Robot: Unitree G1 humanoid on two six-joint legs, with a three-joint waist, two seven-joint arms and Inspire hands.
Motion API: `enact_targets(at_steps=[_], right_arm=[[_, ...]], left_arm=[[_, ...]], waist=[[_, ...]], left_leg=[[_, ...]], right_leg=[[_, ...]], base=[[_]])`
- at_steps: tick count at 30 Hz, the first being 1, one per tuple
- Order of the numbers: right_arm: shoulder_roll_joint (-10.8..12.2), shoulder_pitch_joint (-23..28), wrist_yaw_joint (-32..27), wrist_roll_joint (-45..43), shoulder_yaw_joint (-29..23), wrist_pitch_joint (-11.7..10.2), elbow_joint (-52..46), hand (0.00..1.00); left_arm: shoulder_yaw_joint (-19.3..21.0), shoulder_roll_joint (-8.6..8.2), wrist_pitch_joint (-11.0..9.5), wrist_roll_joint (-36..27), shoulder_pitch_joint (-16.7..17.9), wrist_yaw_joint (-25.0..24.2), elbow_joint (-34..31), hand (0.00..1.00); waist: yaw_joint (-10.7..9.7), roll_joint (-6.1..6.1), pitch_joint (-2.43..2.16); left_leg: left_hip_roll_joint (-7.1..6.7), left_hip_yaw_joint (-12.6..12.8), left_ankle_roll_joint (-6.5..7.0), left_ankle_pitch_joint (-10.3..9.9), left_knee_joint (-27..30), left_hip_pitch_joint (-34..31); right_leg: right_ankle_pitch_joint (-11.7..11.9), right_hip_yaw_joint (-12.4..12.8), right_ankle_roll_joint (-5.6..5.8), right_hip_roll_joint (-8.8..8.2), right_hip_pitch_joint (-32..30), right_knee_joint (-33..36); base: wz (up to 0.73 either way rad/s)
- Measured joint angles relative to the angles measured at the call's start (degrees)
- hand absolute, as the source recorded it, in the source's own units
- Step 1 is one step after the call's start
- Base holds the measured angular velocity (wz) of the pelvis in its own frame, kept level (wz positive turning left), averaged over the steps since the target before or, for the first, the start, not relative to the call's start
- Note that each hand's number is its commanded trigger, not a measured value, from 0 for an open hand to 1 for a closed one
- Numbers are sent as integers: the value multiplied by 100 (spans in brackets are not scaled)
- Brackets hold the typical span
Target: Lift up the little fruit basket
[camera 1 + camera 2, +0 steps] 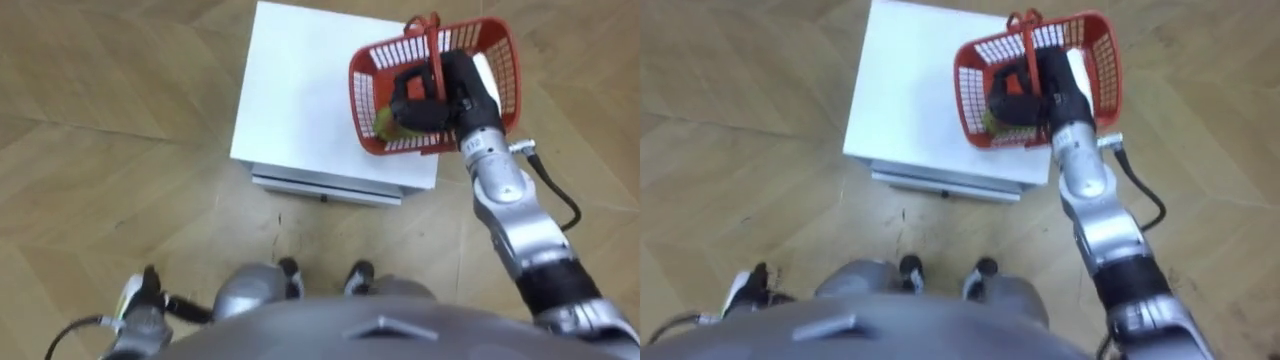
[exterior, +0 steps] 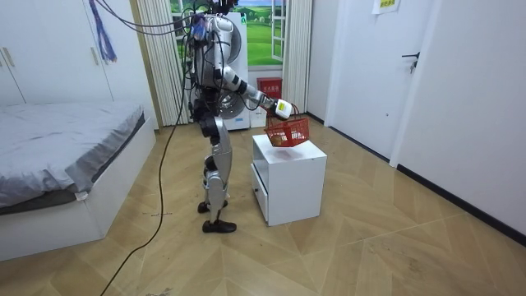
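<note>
Your right hand [image 1: 432, 95] is curling its fingers round the basket [image 1: 505, 70] handle, the basket over the cabinet's [image 1: 300, 100] right corner. Your left hand [image 1: 140, 312] is hanging low, and I cannot tell its fingers.

In the upper right of the frame, the right hand [image 1: 432, 98] curls its fingers [image 1: 408, 104] round the handle of the red basket [image 1: 506, 68], over the right corner of the white desk [image 1: 300, 100]. The left hand [image 1: 142, 318] is at the lower left.

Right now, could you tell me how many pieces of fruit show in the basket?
1: a yellow-green piece in the red basket, beside the right hand gripping its handle; more may hide beneath the hand.
</note>
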Motion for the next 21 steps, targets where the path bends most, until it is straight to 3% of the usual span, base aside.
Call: enact_targets(at_steps=[8,17,18,19,20,21], right_arm=[[217,-514,-264,284,-2,-68,764,100],[352,-540,-295,287,47,-208,930,100],[367,-536,-292,286,59,-208,943,74],[393,-536,-294,287,97,-208,978,6],[408,-537,-296,302,148,-211,1035,0],[407,-536,-293,311,182,-211,1063,0]], left_arm=[[-55,1,110,161,34,-209,85,0],[-56,1,182,160,31,-277,76,0],[-56,1,201,160,31,-300,75,0],[-57,0,233,160,31,-331,68,0],[-57,-1,260,160,31,-336,28,0],[-57,-1,266,160,31,-336,17,0]], waist=[[42,-35,29],[109,31,61],[110,33,60],[109,33,59],[114,30,58],[120,29,57]], left_leg=[[-23,-74,1,0,93,-419],[-27,-185,2,1,126,-536],[-27,-192,2,1,126,-539],[-27,-204,2,1,126,-543],[-28,-216,2,1,126,-547],[-30,-221,2,1,127,-548]], right_leg=[[81,-185,29,-13,-305,-11],[91,-350,32,-60,-346,-14],[91,-364,32,-61,-346,-14],[91,-424,32,-66,-344,-14],[91,-517,31,-77,-343,-13],[91,-527,31,-80,-342,-13]], base=[[10],[7],[5],[4],[3],[0]])
